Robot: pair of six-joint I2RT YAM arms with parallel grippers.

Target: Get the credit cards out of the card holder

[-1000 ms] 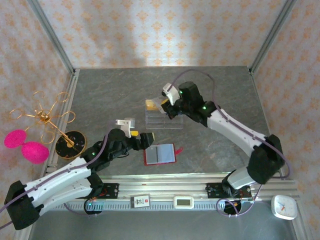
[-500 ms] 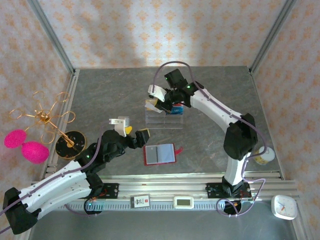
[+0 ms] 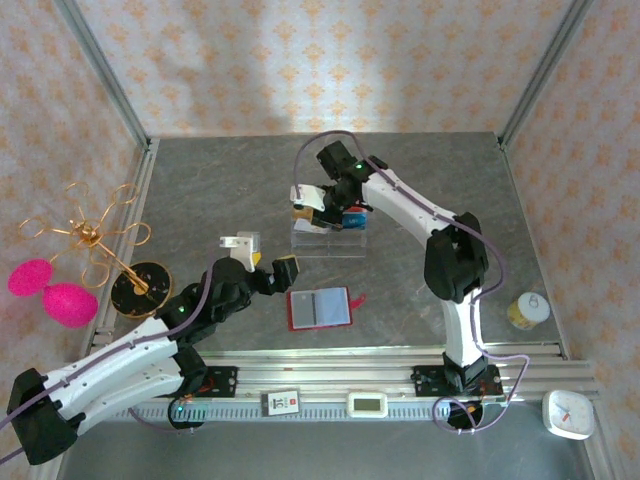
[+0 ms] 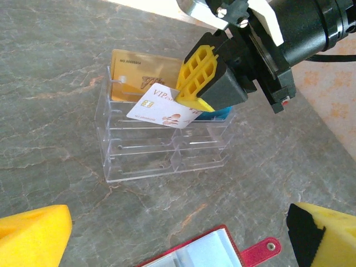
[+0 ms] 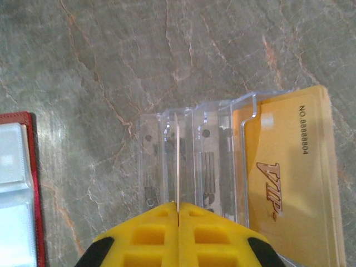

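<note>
The right tool [image 4: 188, 95] is shut tight on a white card [image 4: 158, 108] with a chip and "VIP" lettering, pinching it by one end; the card hangs tilted over the middle tiers of a clear acrylic stand [image 4: 139, 158]; whether it touches the stand I cannot tell; from the right wrist it shows edge-on, in line with the slots. A gold card [image 4: 133, 75] stands upright in the stand's rear tier on the left side; a blue card [image 4: 217, 117] sits on the right side, partly hidden behind the tool. The left tool [image 3: 274, 266] is spread wide and holds nothing; its yellow fingers [image 4: 33, 233] show at the lower corners of the left wrist view; it is near the far left corner of the card holder [image 3: 319, 308]. The card holder lies open and flat on the table [image 3: 200, 190], toward the front edge, between the two arms and apart from the stand; its red cover borders pale sleeves; whether any card is inside I cannot tell. A yellow jar [image 3: 527, 311] stands well off to the right.
</note>
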